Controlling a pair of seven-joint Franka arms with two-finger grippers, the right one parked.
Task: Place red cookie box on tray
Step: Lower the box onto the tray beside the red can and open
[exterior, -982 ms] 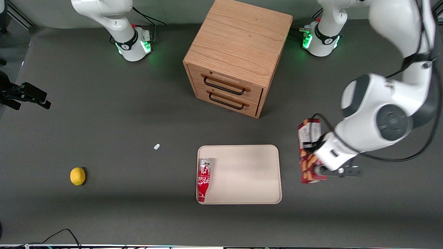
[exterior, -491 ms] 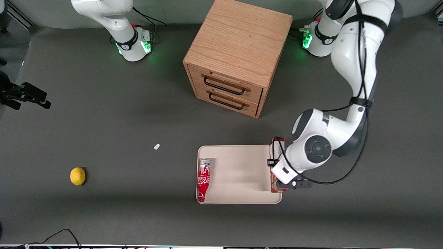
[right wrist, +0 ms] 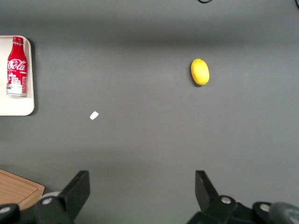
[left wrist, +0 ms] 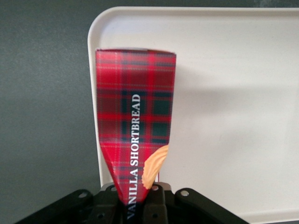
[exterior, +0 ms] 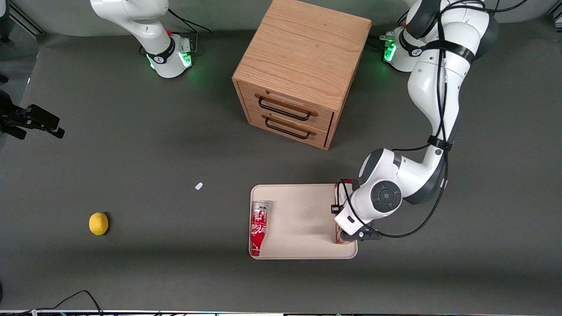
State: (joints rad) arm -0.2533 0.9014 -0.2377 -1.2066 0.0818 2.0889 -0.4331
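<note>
The red cookie box [left wrist: 135,116] is a slim tartan carton with white lettering and a cookie picture. My left gripper [left wrist: 138,195] is shut about midway along it. The box lies lengthwise along the edge strip of the pale beige tray [left wrist: 224,93] at the working arm's end. In the front view only the box's two ends [exterior: 339,188] peek out from under the arm's wrist [exterior: 380,197], over the tray [exterior: 303,202]. Whether the box touches the tray floor I cannot tell.
A red Coca-Cola bottle [exterior: 259,227] lies in the tray along its edge toward the parked arm. The wooden drawer cabinet [exterior: 303,66] stands farther from the front camera than the tray. A lemon [exterior: 98,223] and a white scrap [exterior: 199,186] lie toward the parked arm's end.
The left arm has carried the box from beside the tray in over the tray's edge strip, shifting toward the parked arm's end. Bottle, lemon and cabinet have not moved.
</note>
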